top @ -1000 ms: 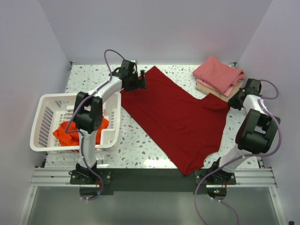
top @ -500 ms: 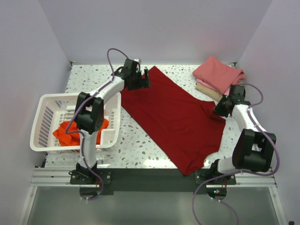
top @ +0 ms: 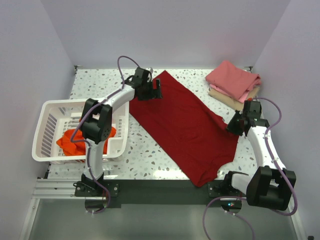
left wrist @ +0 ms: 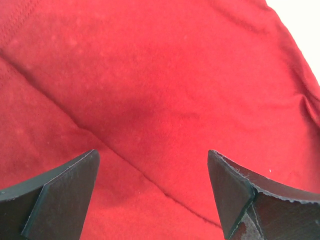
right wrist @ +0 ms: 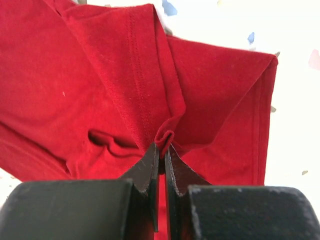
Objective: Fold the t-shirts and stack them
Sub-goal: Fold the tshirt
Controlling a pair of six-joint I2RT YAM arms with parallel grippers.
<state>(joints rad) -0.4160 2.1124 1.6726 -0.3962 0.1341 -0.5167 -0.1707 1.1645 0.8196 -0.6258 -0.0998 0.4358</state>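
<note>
Plastic first: the white basket (top: 47, 112) at my far left holds the orange-red t-shirt (top: 70, 142), bunched and unfolded, parked there, I judge, so the table (top: 95, 82) is free for one garment at a time. Next over, my left gripper (left wrist: 152, 157) hangs above the far corner of the dark crimson t-shirt (top: 185, 125), jaws spread wide with only flat cloth and a seam line below them. I cannot tell whether the tips touch it. That shirt lies open across the middle of the table, slanting from the far left toward the near edge. At its right side my right gripper (right wrist: 161, 148) has its jaws pressed together on a small ridge of crimson cloth beside the sleeve hem. I take this as a grip for drawing that side over in a fold. Beyond it, in the far right corner, the pink t-shirt (top: 232, 79) rests folded on the tan t-shirt (top: 226, 98), the stack this one should join
</note>
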